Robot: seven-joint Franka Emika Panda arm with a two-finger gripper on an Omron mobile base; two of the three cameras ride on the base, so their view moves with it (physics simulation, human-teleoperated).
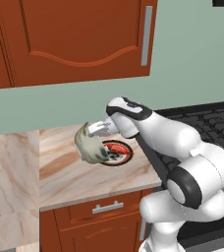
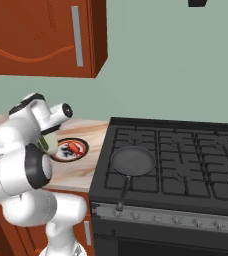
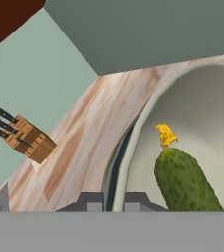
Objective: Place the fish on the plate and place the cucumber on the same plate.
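The fish (image 1: 117, 147) lies on the plate (image 1: 125, 158), which sits on the surface (image 1: 65, 167) near its right edge beside the stove (image 2: 176, 165). The cucumber (image 3: 185, 182) rests inside a pale bowl (image 1: 88, 142) that is tilted steeply over the plate's left side. The fingers (image 3: 111, 201) are pressed together, pinching the bowl's rim, and a knife block (image 3: 28, 138) stands farther along the surface against the wall.

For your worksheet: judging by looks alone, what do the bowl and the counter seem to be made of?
Bowl: probably glazed ceramic, with a smooth, pale greenish-grey, evenly shaded wall. Counter: looks like polished marble or a stone-look laminate, beige with rusty veins. Being rendered, neither is certain.
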